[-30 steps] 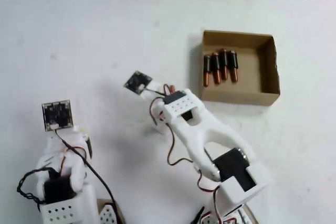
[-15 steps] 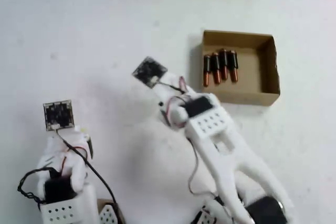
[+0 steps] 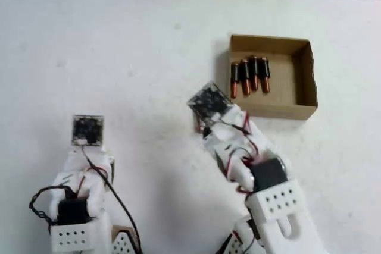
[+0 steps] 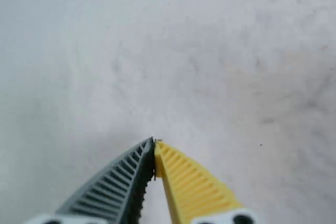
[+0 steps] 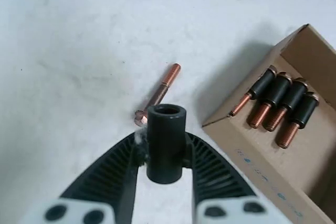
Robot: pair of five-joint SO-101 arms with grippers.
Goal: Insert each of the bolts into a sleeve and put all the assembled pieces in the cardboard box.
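Bright, even light on the white table, soft shadow beside the cardboard box

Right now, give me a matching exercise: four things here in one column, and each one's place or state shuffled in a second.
1. black sleeve
2. loose bolt
3. assembled pieces
4. left gripper

A. inside the cardboard box
B. shut, over the table
C. held by the right gripper
D. lying on the table outside the box

Pairs: 1-C, 2-D, 3-A, 4-B

High view, upper right of centre: cardboard box on surface, four assembled pieces in its left half. Loose bolt on surface left of box.
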